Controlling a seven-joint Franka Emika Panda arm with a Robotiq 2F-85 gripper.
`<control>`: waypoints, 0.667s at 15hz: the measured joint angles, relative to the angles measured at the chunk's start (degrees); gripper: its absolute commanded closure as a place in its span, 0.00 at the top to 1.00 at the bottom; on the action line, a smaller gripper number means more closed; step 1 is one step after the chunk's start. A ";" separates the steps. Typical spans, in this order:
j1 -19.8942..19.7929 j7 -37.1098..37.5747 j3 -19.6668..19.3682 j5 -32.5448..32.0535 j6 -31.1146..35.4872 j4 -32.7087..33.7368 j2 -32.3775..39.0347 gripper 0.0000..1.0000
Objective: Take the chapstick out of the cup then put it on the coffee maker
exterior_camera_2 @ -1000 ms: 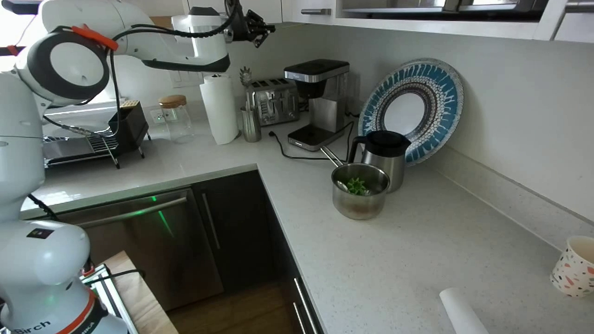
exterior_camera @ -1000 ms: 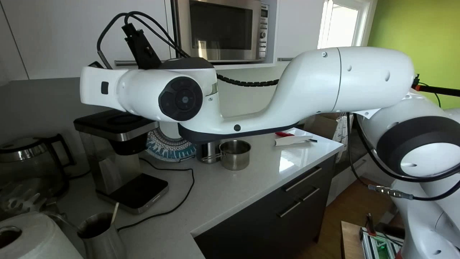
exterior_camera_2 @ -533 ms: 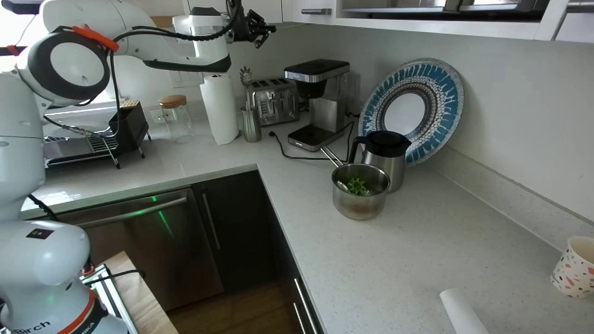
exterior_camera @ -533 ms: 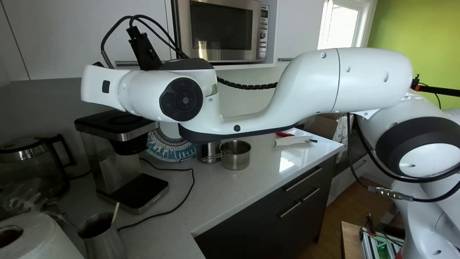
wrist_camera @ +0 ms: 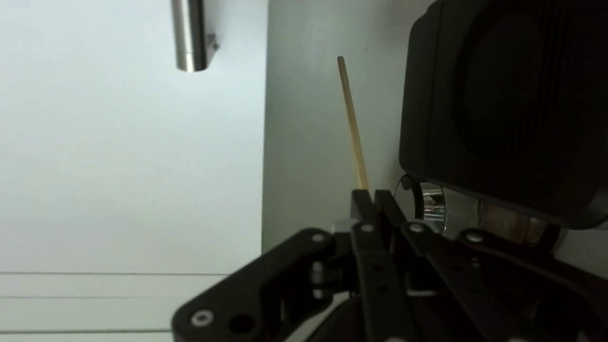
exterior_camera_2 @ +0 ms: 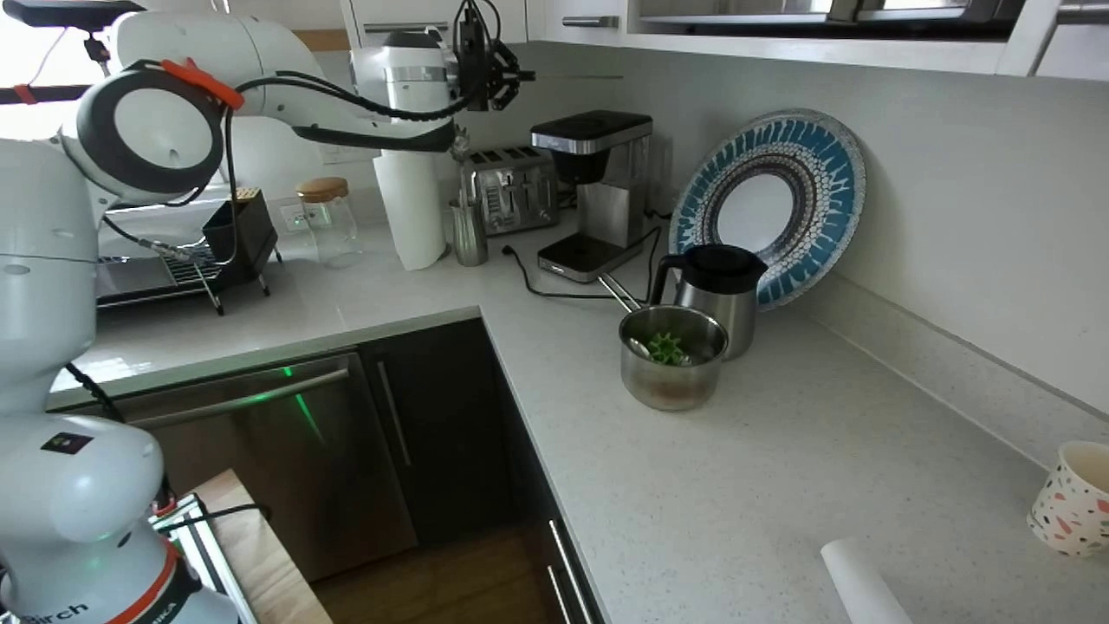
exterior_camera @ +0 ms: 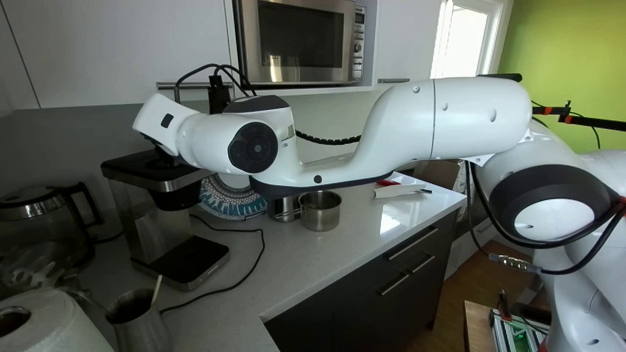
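The task's chapstick looks like a chopstick (wrist_camera: 352,123), a thin pale wooden stick. My gripper (wrist_camera: 375,192) is shut on it in the wrist view; it juts forward from the fingertips, its held end hidden by them. In an exterior view the gripper (exterior_camera_2: 518,80) is in the air, above and left of the coffee maker (exterior_camera_2: 592,128). The coffee maker's dark flat top (wrist_camera: 503,104) is at the right of the wrist view. It stands behind the wrist in an exterior view (exterior_camera: 156,168). The metal cup (exterior_camera: 139,320) stands in front of it with another light stick (exterior_camera: 156,289) inside.
White cabinet doors with a metal handle (wrist_camera: 190,38) are close to the gripper. A glass carafe (exterior_camera: 36,210), toaster (exterior_camera_2: 511,186) and paper roll (exterior_camera_2: 409,208) stand near the coffee maker. A pot (exterior_camera_2: 671,364), thermal jug (exterior_camera_2: 723,290) and blue plate (exterior_camera_2: 823,217) are farther along.
The arm has come down a little and shifted toward the coffee maker. The wrist has tilted, bringing the hand lower near the machine's top. The objects on the counter have not moved.
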 measured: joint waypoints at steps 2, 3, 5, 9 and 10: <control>-1.10 3.87 0.04 0.11 1.97 0.00 0.93 0.01; -1.50 5.03 0.08 0.29 2.20 -0.04 1.34 0.01; -2.22 6.48 0.12 0.37 3.63 -0.06 2.07 0.01; -3.48 7.20 0.27 0.99 5.97 -0.47 2.66 0.01; -3.62 7.20 0.34 1.88 5.84 -0.93 2.65 0.01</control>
